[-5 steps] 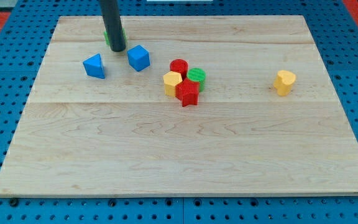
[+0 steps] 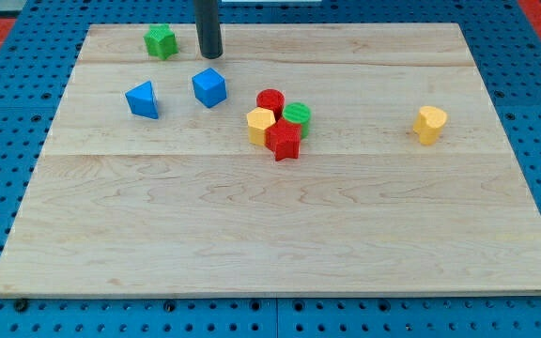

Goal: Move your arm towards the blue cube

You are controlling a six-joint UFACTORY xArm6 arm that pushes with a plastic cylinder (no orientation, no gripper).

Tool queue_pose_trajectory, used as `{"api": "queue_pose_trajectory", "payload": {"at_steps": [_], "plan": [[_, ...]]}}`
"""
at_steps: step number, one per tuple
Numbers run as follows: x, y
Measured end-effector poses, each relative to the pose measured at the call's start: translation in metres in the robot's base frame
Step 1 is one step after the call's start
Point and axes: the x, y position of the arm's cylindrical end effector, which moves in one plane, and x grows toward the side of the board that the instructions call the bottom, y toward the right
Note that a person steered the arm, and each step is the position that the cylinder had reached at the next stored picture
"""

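Observation:
The blue cube point(image 2: 209, 87) lies on the wooden board point(image 2: 280, 216) at the upper left. My tip point(image 2: 212, 55) stands just above the cube toward the view's top, a small gap apart from it. A second blue block point(image 2: 143, 99), wedge-like, lies to the cube's left.
A green block point(image 2: 161, 41) sits at the top left, left of my tip. A tight cluster lies right of the cube: a red cylinder point(image 2: 270, 100), a green cylinder point(image 2: 297, 115), a yellow block point(image 2: 260, 124) and a red star-like block point(image 2: 285, 140). Another yellow block point(image 2: 430, 124) lies far right.
My tip has moved to the view's right and slightly up, from left of the blue cube to just above it, uncovering the green block. No block has moved.

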Motion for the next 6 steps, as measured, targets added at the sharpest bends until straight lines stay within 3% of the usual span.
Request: {"api": "queue_pose_trajectory", "payload": {"at_steps": [2,5,6], "plan": [[-0.022,-0.007],[0.001,-0.029],[0.009,0.061]]}}
